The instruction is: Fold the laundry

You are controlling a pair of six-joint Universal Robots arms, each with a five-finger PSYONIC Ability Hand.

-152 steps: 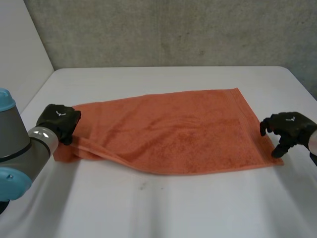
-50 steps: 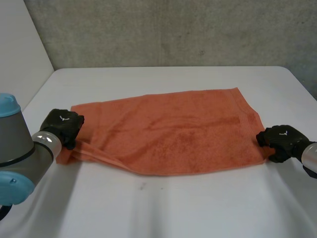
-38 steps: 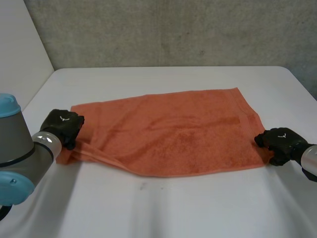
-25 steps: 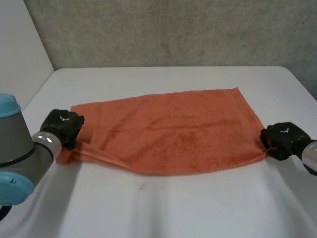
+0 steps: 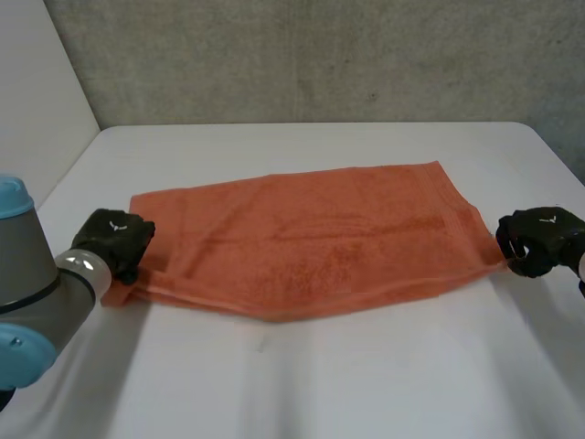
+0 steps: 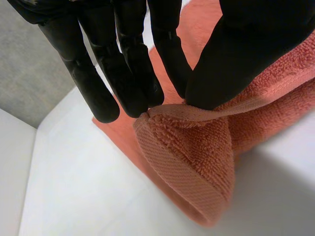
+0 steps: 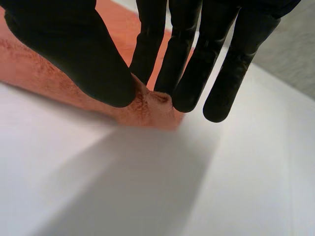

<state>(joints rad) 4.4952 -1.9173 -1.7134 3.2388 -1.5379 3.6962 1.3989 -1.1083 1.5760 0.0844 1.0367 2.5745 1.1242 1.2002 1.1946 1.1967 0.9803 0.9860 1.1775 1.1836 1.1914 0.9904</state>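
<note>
Pinching corners of the orange terry towel (image 5: 311,240), left hand (image 5: 115,240) and right hand (image 5: 539,240) hold; I fear the right's fingertip tuft slipping.

Right arm (image 5: 579,263) — cut off just past the right hand (image 5: 539,240).

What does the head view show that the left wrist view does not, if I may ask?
The head view adds the whole towel, orange and spread across the table, with the right hand at its near right corner. The left wrist view adds the close grip: the left hand pinching a folded corner between thumb and fingers. Shared: the left hand, the towel and the white table.
</note>
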